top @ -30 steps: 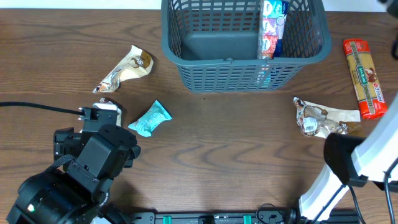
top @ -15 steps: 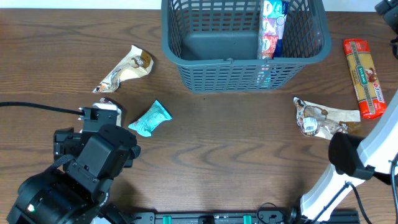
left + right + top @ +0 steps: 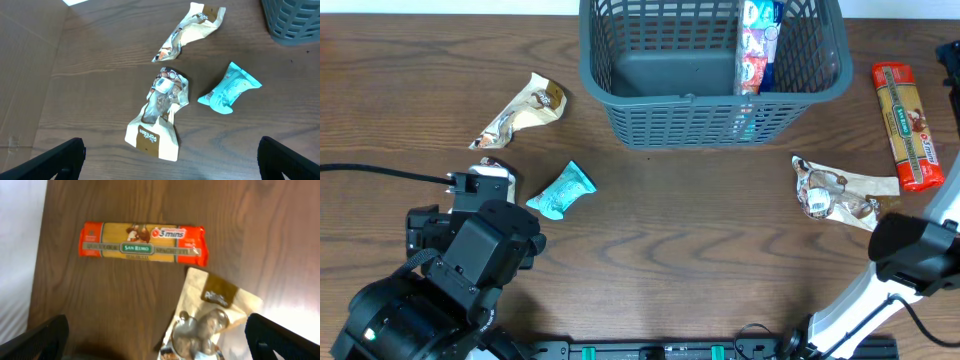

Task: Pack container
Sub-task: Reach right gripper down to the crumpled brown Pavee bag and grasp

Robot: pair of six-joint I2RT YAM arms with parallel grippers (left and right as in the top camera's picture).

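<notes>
From above, the container point(image 3: 705, 125) sits on the tabletop point(image 3: 680, 230), well ahead of the left arm, with a few packets point(image 3: 757, 45) standing by its right wall.

At the left wrist, our left hand point(image 3: 172, 165) is spread wide and holds nothing. A brown packet point(image 3: 160, 115) lies just ahead of its gap (nothing touches it), a teal packet point(image 3: 229, 90) lies ahead to the right, and a crumpled tan packet point(image 3: 187, 32) lies farther ahead.

At the right wrist, our right hand point(image 3: 160, 342) is equally wide and empty. A brown pouch point(image 3: 210, 315) lies just ahead, and an orange pasta packet point(image 3: 142, 244) lies crosswise beyond it.
</notes>
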